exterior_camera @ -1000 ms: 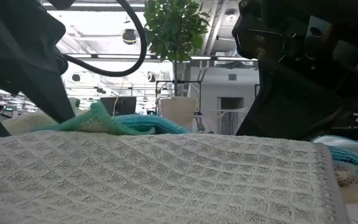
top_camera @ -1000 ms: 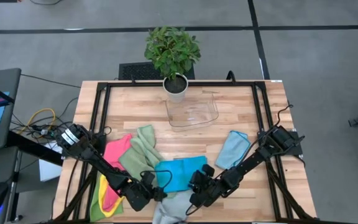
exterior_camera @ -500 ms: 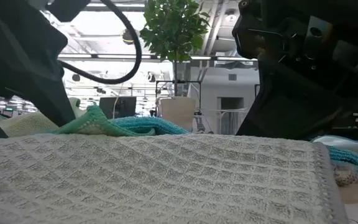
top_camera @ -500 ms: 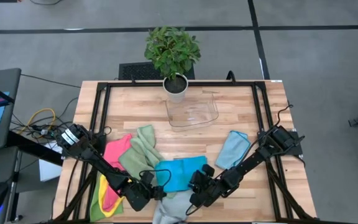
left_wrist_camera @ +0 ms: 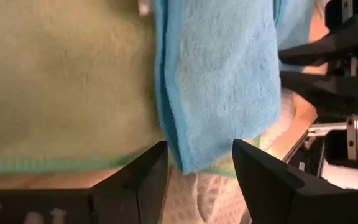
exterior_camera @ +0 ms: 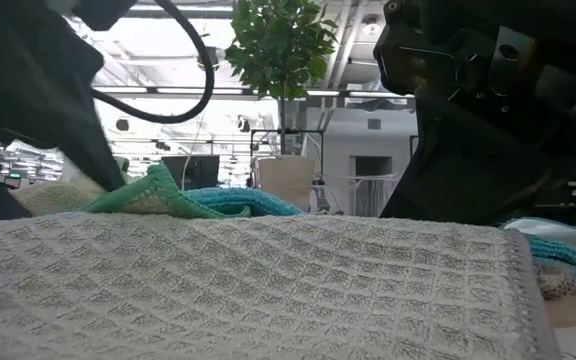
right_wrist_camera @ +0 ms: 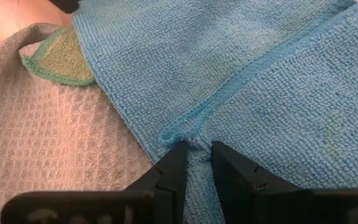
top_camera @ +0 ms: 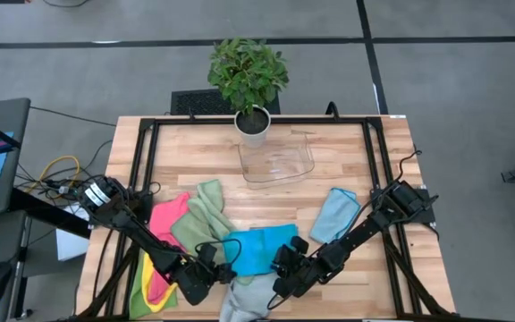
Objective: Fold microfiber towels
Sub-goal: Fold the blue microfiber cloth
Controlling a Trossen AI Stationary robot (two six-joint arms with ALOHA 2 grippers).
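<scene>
Left gripper (top_camera: 215,266) has slid slightly outward since a second ago, fingers apart, corner of bright blue towel (top_camera: 259,249) between them, not pinched. Right gripper (right_wrist_camera: 194,163) nearly closed on the towel's doubled hem. Fold looks underway. Towel sits near table (top_camera: 347,156) front edge, centre; long axis runs left-right.

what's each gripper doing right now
left gripper: open, nothing held, at the bright blue towel's corner.
right gripper: shut on the bright blue towel's edge.
</scene>
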